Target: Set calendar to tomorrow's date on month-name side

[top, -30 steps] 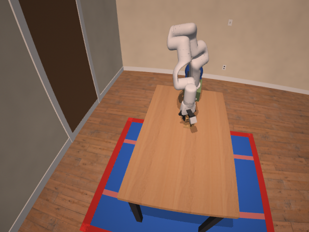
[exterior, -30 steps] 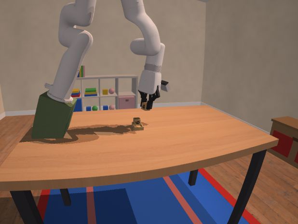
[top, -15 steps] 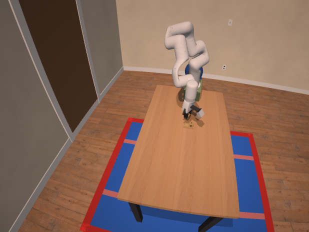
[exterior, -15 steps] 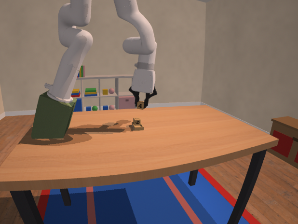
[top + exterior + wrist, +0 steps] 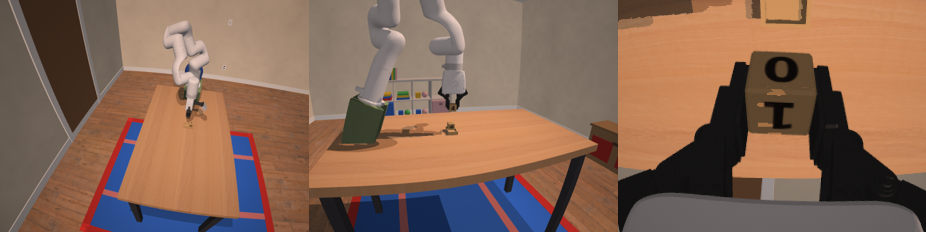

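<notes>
My gripper is shut on a wooden cube, held well above the table. The held cube shows an upright 4 in the exterior view; in the wrist view it shows a 0 and, below it, an upside-down 1. The small wooden tray sits on the table below the gripper, partly cut off in the wrist view. A second cube stands at one end of it, showing a 6 or 9 that looks turned on its side. The other end is free. No month's name is readable.
The arm's green base block stands at one end of the table. Arm shadows fall between the base and the tray. A shelf with toys stands behind the table.
</notes>
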You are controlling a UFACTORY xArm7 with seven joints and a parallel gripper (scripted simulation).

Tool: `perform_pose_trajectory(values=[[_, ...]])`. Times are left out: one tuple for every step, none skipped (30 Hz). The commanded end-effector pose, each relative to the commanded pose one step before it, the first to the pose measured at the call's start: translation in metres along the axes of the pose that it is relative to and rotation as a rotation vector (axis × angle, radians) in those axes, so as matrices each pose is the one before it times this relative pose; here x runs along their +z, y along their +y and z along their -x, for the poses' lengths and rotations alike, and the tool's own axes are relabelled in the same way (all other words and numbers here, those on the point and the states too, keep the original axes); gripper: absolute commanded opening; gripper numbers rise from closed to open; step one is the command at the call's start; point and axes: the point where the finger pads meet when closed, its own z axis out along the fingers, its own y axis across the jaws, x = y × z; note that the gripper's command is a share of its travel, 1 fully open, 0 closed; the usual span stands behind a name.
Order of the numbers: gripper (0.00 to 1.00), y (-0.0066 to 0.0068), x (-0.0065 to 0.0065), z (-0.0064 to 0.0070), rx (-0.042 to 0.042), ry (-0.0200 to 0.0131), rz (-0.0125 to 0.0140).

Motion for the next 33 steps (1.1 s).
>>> perform_pose_trajectory(values=[[0.29,0.00021,-0.00116,-0.00027,-0.0348,0.00365,0.00955],[0.29,-0.00001,0.0,0.0,-0.00026,0.0,0.00005],[0.29,0.0,0.0,0.0,0.0,0.0,0.0],[0.29,0.0,0.0,0.0,0.0,0.0,0.0],[0.29,0.0,0.0,0.0,0.0,0.0,0.0],[0.29,0.0,0.0,0.0,0.0,0.0,0.0],[0.29,0.0,0.0,0.0,0.0,0.0,0.0],[0.29,0.0,0.0,0.0,0.0,0.0,0.0],[0.29,0.0,0.0,0.0,0.0,0.0,0.0],[0.29,0.0,0.0,0.0,0.0,0.0,0.0],[0.29,0.0,0.0,0.0,0.0,0.0,0.0],[0.29,0.0,0.0,0.0,0.0,0.0,0.0],[0.29,0.0,0.0,0.0,0.0,0.0,0.0],[0.29,0.0,0.00002,0.0,0.0,0.0,0.0],[0.29,0.0,0.00013,0.0,0.0,0.00001,0.0],[0.29,0.0,0.00033,0.0,0.00001,0.00001,-0.00001],[0.29,0.0,0.00061,0.0,0.00001,0.00002,-0.00002],[0.29,0.0,0.00094,0.0,0.00001,0.00002,-0.00003],[0.29,-0.00001,0.00131,0.00001,0.00001,0.0,-0.00003],[0.29,-0.00001,0.0017,0.00002,-0.00001,-0.00002,-0.00003],[0.29,0.0,0.00209,-0.00001,0.00003,0.00004,-0.00002],[0.29,0.0,0.0,0.0,0.0,0.0,0.0],[0.29,0.0,0.0,0.0,0.0,0.0,0.0],[0.29,-0.00002,0.00247,0.00003,-0.00003,-0.00004,0.00002],[0.29,0.0,0.00283,-0.00001,0.00003,0.00005,-0.00002],[0.29,-0.00001,0.00315,0.00002,-0.00001,-0.00001,0.0],[0.29,-0.00001,0.00344,0.00002,-0.00001,-0.00002,0.00001],[0.29,-0.00001,0.00359,-0.00001,0.00003,0.00004,-0.00003],[0.29,-0.00001,0.00368,0.00001,0.0,0.00001,-0.00001],[0.29,-0.00001,0.00368,0.00003,-0.00002,-0.00003,0.00002],[0.29,-0.00001,0.00361,0.00002,-0.00001,-0.00001,0.00001],[0.29,-0.00002,0.00347,-0.00001,0.00003,0.00006,-0.00005],[0.29,-0.00001,0.00331,0.00002,0.0,0.0,0.0]])
